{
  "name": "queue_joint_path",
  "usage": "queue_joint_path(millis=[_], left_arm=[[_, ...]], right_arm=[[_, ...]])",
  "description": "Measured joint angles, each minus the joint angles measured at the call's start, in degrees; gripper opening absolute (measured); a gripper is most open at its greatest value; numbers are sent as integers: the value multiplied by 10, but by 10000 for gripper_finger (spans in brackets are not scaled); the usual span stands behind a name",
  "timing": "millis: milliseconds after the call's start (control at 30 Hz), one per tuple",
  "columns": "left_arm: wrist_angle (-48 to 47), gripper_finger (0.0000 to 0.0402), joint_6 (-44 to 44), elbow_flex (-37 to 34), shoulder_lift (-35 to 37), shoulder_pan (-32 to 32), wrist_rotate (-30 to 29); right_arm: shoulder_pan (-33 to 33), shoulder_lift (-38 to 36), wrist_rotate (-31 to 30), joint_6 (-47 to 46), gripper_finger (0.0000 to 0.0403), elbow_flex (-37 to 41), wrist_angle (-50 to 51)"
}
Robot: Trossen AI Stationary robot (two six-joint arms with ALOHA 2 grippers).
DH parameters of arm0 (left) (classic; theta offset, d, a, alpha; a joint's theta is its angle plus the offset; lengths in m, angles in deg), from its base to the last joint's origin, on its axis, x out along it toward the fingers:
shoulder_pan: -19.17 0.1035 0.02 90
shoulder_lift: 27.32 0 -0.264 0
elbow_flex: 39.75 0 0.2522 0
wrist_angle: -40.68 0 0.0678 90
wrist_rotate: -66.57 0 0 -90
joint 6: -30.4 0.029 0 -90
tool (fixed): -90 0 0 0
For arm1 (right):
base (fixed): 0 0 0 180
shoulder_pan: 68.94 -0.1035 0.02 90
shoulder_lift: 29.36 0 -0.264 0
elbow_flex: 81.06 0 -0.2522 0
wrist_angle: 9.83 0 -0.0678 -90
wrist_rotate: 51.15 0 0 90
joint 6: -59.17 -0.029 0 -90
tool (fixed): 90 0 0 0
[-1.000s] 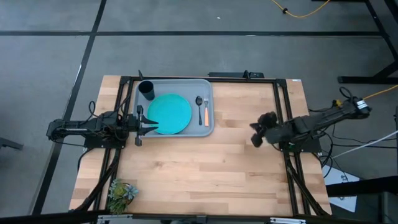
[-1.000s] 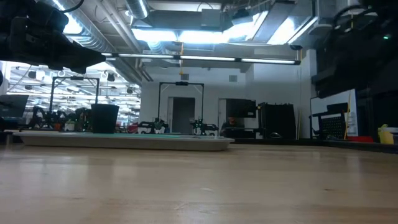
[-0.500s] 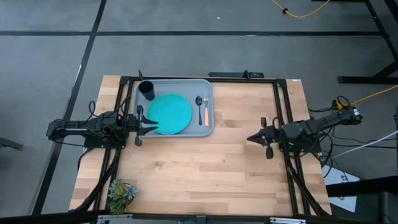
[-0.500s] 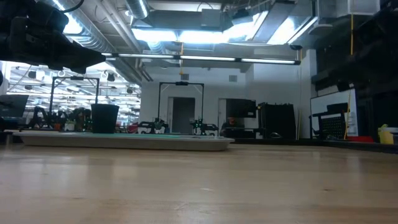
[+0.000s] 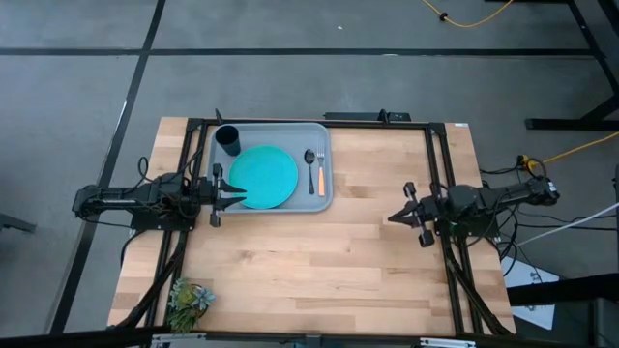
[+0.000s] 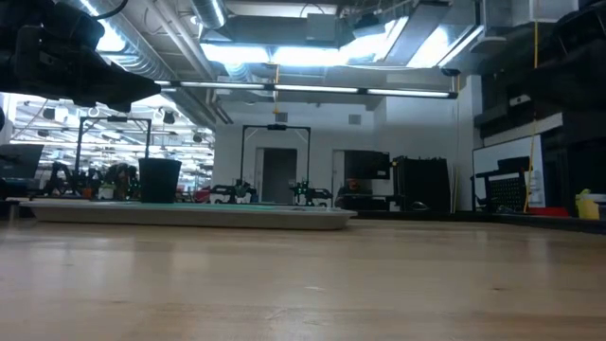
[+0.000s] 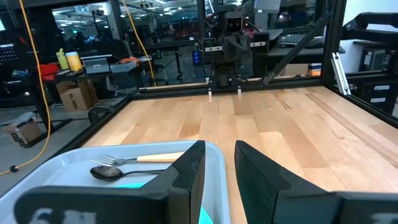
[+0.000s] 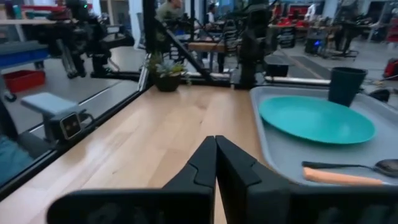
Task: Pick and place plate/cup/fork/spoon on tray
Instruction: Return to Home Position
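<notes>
Now that every piece lies on it, tray (image 5: 280, 132): sits on the far left part of the table (image 5: 319, 261), carrying all four items.
plate (image 5: 263, 176): lies flat in the tray's middle and takes up about a third of the floor.
cup (image 5: 228, 140): stands upright in the tray's far left corner, just beside the plate; whether the two touch cannot be told.
spoon (image 5: 309, 159): lies to the right of the plate, bowl toward the tray's far side.
fork (image 5: 320, 174): lies just beside the spoon on its right and parallel to it, tines toward the far side, orange handle toward the near side.
left gripper (image 5: 238, 199): hangs over the tray's left edge by the plate's near rim; its fingers stand a little apart with nothing between them.
right gripper (image 5: 393, 217): hovers over bare wood toward the table's right side, well apart from the tray; its fingers are pressed together and hold nothing.
done: judged from how things lie, plate, cup, fork and spoon are all placed, and none of them remains loose on the table.
left to do: nothing to pick, it seems; only parking the arms, and whether either is at its rest pose cannot be told.
</notes>
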Motion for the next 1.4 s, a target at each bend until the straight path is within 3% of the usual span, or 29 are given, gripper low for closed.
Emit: queue_joint_path(millis=[700, 1133, 1400], left_arm=[[0, 80, 0, 0, 0, 0, 0], [0, 80, 0, 0, 0, 0, 0], [0, 80, 0, 0, 0, 0, 0]], right_arm=[[23, 1, 1, 1, 12, 0, 2], [48, 102, 3, 0, 12, 0, 2], [49, 73, 3, 0, 12, 0, -39]])
